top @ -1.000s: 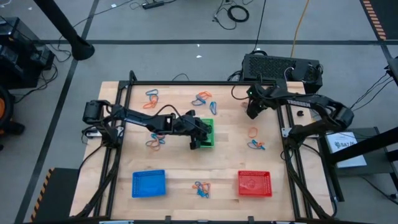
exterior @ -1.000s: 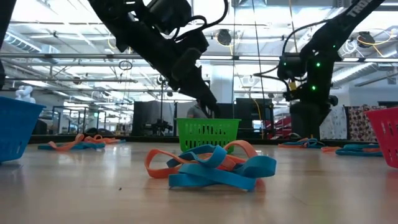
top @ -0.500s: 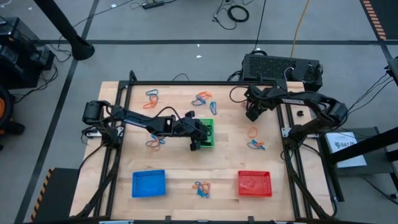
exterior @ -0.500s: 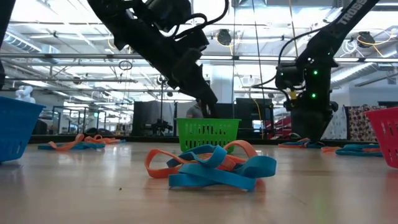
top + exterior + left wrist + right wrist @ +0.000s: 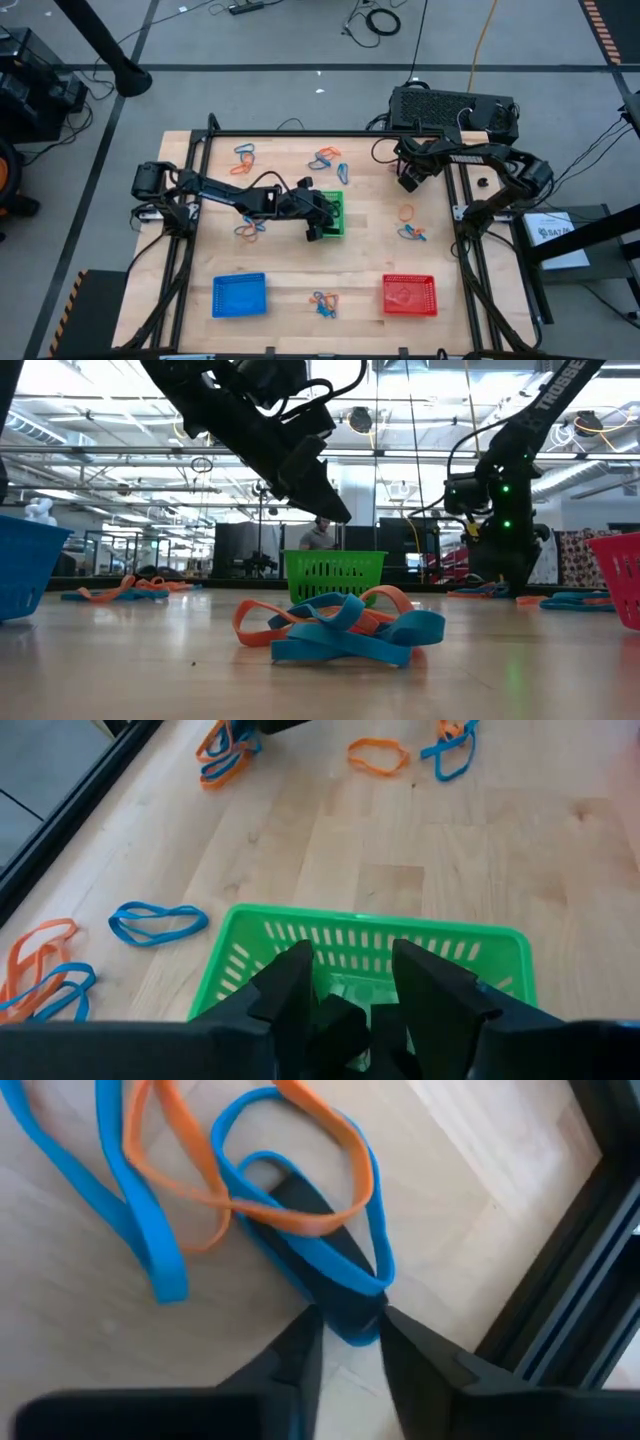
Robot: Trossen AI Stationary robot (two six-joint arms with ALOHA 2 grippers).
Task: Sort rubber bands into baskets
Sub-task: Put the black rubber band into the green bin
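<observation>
- High view: left gripper [image 5: 318, 226] sits over the green basket [image 5: 335, 215]. Red basket [image 5: 409, 295] and blue basket [image 5: 240, 295] are well apart from it, toward the near edge. Rubber bands [image 5: 322, 304] lie in clumps all over the table [image 5: 370, 250], so most sorting looks left. Right gripper [image 5: 407, 183] is down at the far right corner.
- Low view: "TROSSEN" partly legible on the right arm [image 5: 548, 392]. A tangled clump lies loose in the foreground.
- Left wrist view: fingers [image 5: 290, 982] spread, nothing between them, basket floor directly beyond.
- Right wrist view: fingers [image 5: 300, 1348] closing on a blue band [image 5: 350, 1315] tangled with an orange one, beside the black frame [image 5: 560, 1270].
</observation>
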